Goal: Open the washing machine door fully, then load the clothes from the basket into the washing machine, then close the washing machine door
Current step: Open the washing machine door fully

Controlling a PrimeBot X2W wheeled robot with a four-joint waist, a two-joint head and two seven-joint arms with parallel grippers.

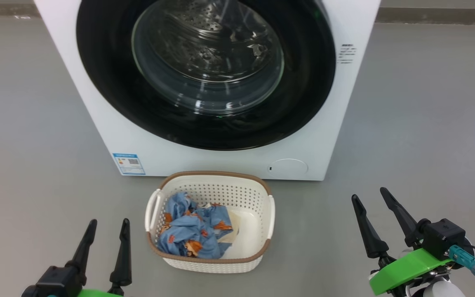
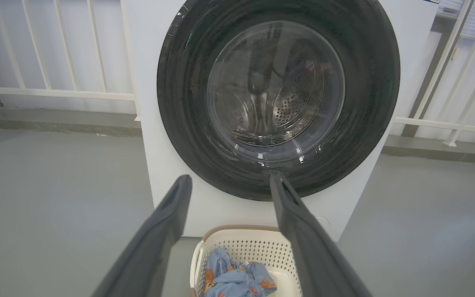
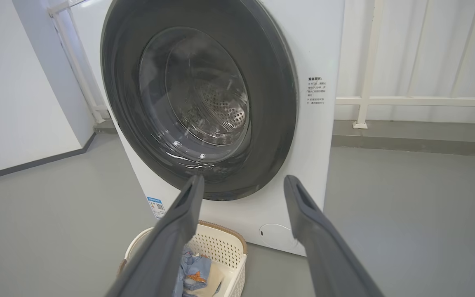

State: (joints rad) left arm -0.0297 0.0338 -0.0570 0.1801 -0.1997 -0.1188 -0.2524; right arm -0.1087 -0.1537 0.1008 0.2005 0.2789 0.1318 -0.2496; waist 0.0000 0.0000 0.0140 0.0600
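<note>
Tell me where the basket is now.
In the head view the basket stands on the floor at lower centre, before the washing machine, between the left gripper and the right gripper.

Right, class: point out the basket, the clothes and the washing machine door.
basket (image 1: 215,173), head view, brown far rim.
clothes (image 1: 192,231), head view, blue cloth at the bundle's middle.
washing machine door (image 1: 101,74), head view, black rim, left side.

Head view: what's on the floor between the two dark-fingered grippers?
The cream-white perforated plastic basket with a brown rim, holding the light blue printed clothes, sits between the left gripper and right gripper, in the head view.
</note>
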